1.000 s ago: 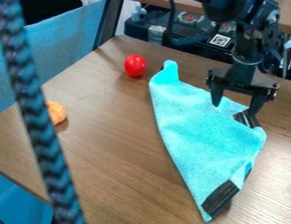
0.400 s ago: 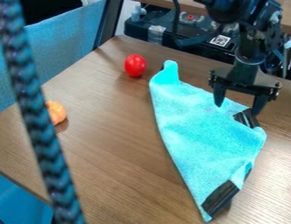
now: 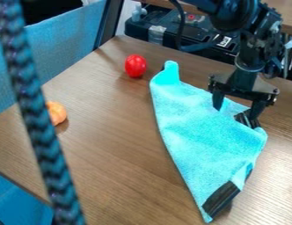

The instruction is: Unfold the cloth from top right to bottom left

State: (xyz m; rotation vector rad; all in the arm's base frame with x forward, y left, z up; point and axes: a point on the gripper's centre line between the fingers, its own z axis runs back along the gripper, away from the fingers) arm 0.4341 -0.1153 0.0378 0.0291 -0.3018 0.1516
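The gripper hangs at the upper right over the top right edge of the cloth, open, its two fingers spread apart. Its left finger is above the turquoise fabric and its right finger is by a black striped patch at the cloth's right edge. The turquoise cloth lies folded on the table, long and narrowing toward a bottom tip, with another narrow corner at its top left. A second black patch shows near the bottom tip. Whether the fingertips touch the cloth, I cannot tell.
On the wooden table, a red ball sits left of the cloth's top corner. An orange object is near the left edge. A dark braided cable crosses the left foreground. Black equipment stands behind the table.
The gripper has shifted slightly, first a little right, then back left and lower in the view. The arm above it has tilted. The cloth looks unmoved.
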